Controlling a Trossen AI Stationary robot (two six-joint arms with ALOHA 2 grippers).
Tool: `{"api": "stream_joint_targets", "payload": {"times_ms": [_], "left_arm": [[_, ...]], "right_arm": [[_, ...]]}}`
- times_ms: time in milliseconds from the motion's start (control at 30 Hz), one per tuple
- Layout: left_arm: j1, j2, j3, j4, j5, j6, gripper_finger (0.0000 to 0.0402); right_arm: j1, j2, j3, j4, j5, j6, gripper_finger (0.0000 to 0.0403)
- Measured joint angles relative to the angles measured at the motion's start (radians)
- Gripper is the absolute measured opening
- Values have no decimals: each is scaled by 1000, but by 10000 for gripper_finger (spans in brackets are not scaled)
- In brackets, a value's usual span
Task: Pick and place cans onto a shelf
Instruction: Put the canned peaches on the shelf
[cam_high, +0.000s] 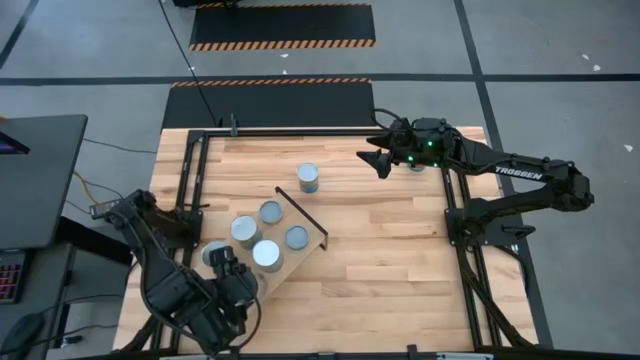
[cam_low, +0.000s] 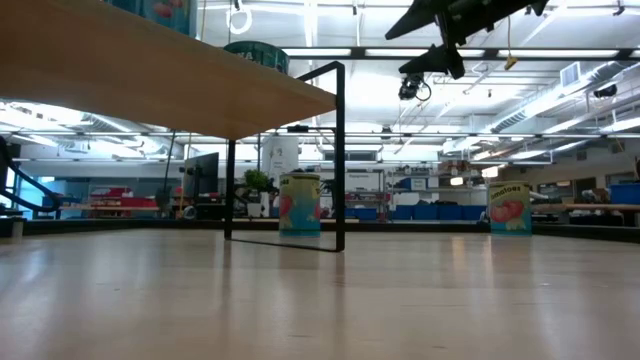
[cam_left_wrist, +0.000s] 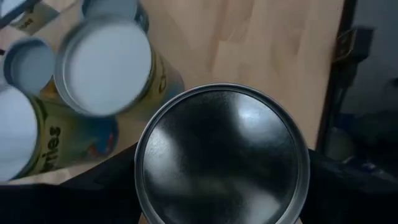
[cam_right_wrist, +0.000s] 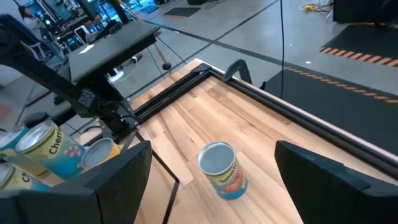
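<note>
The shelf (cam_high: 302, 213), a plywood board on a black frame, stands slantwise at the table's near left and carries several cans (cam_high: 266, 254). My left gripper (cam_high: 224, 268) hangs over the shelf's left end, pointing steeply down. It is open, with one finger on each side of a can (cam_left_wrist: 222, 152) whose round top fills the left wrist view. I cannot tell whether the fingers touch that can. One can (cam_high: 308, 177) stands alone on the tabletop beyond the shelf. My right gripper (cam_high: 380, 161) hovers open above the far right of the table, and that lone can (cam_right_wrist: 221, 169) lies ahead of it.
In the low view a further can (cam_low: 508, 208) stands on the table at the right. Black rails (cam_high: 300, 130) run along the table's far and side edges. Bare tabletop (cam_high: 390, 260) stretches from the middle toward the near right. Neighbouring cans (cam_left_wrist: 102, 65) stand close beside my left gripper.
</note>
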Motion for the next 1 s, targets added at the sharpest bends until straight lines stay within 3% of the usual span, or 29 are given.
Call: {"api": "stream_joint_targets", "payload": {"times_ms": [233,1000], "left_arm": [[-11,-26,-75,-1,49,-30,319],[12,-41,-76,1,65,-33,328]], "right_arm": [[13,0,0,0,0,27,348],[92,0,0,1,-1,19,348]]}}
